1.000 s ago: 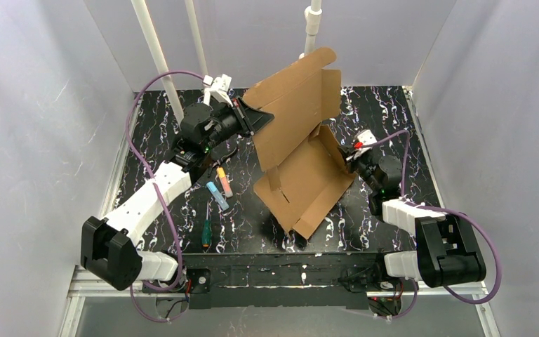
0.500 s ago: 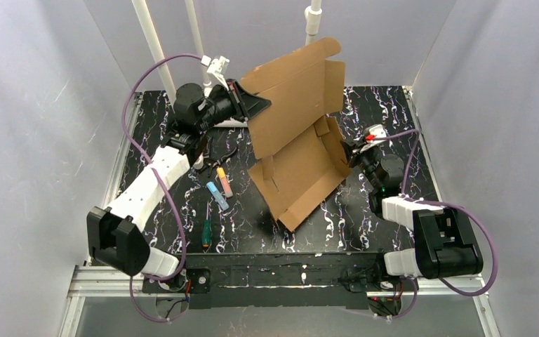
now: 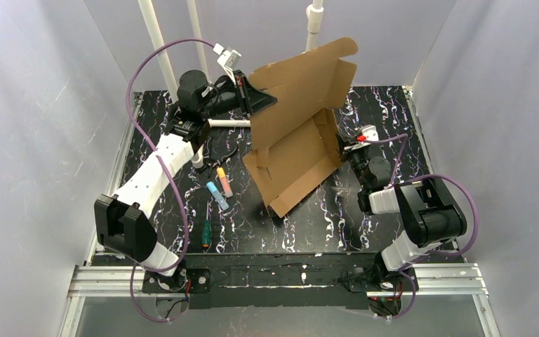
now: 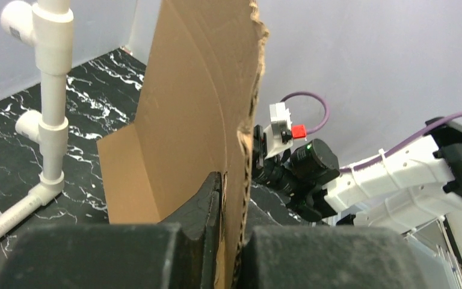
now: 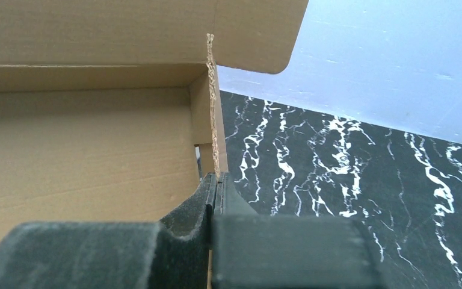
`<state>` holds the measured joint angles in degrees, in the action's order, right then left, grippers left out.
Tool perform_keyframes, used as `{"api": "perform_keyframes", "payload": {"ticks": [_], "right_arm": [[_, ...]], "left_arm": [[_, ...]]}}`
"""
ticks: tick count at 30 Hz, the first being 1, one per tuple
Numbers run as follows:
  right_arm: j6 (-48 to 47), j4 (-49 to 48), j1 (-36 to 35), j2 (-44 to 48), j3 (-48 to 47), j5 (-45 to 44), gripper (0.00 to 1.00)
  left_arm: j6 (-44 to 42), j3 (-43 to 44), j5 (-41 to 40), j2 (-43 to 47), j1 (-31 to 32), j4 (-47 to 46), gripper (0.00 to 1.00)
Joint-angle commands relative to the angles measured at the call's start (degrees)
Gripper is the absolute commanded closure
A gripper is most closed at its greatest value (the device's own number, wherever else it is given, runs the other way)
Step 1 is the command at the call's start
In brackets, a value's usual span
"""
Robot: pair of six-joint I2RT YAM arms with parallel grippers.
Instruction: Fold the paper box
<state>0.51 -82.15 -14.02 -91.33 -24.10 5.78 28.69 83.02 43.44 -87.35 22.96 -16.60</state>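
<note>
The paper box [image 3: 296, 133] is a brown corrugated cardboard sheet with flaps and slots, held up off the table and bent along a crease. Its upper panel stands high at the back and its lower panel slopes down towards the front. My left gripper [image 3: 260, 100] is shut on the left edge of the upper panel, and the cardboard [image 4: 198, 120] stands between its jaws [image 4: 231, 198]. My right gripper [image 3: 342, 149] is shut on a side flap at the right edge of the lower panel, and that flap's edge [image 5: 214, 126] shows between its jaws [image 5: 216, 183].
White PVC pipes [image 3: 156, 60] stand at the back left and back middle [image 3: 313, 24]. Markers [image 3: 220, 186], a green-handled screwdriver [image 3: 205, 232] and a dark tool [image 3: 221, 159] lie on the black marbled table [image 3: 365, 232] left of the box. Grey walls enclose three sides.
Both arms have lifted the box and carried it towards the back. The upper panel has risen and turned more upright. Both grippers have kept their hold.
</note>
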Motion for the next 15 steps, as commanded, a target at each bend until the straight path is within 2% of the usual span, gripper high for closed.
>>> {"api": "perform_keyframes", "payload": {"ticks": [1, 7, 15], "right_arm": [[-2.16, -14.27, -0.66, -1.23, 1.5, -2.1, 0.99], [-3.32, -20.0, -0.59, -2.28, 5.32, -0.99, 0.99], [-2.87, -20.24, -0.04, 0.74, 8.06, 1.67, 0.99]], "left_arm": [[-1.48, -4.17, 6.36, 3.24, 0.33, -0.54, 1.0], [-2.81, -10.07, 6.63, 6.65, 0.42, -0.62, 1.0], [-3.33, -14.79, 6.71, 9.97, 0.88, -1.48, 1.0]]}}
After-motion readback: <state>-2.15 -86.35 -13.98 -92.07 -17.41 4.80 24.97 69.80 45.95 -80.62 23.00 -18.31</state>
